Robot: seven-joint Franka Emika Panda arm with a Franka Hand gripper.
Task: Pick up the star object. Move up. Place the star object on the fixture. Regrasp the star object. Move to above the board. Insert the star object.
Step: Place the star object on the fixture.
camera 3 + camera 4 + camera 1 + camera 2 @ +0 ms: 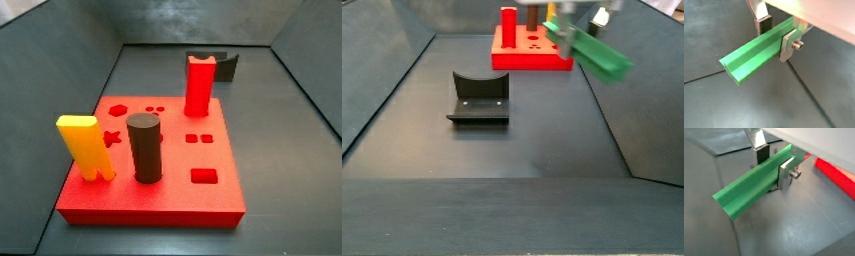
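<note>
The green star peg point(754, 55) was seen closest in both wrist views, clamped between the gripper's point(775, 36) silver fingers point(789, 46) near one end, its free end jutting out above the dark floor. In a side view the peg point(592, 50) was held tilted in the air, beside the red board point(529, 58). The fixture point(478, 99) stood on the floor, well apart. On the board point(174, 195) stood a yellow peg point(83, 147), a dark cylinder point(144, 148) and a red peg point(199, 84).

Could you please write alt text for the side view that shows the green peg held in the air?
The pincer holds the green star object tilted in the air, off the floor, to the right of the red board. The dark fixture sits empty on the grey floor, nearer the camera.
</note>
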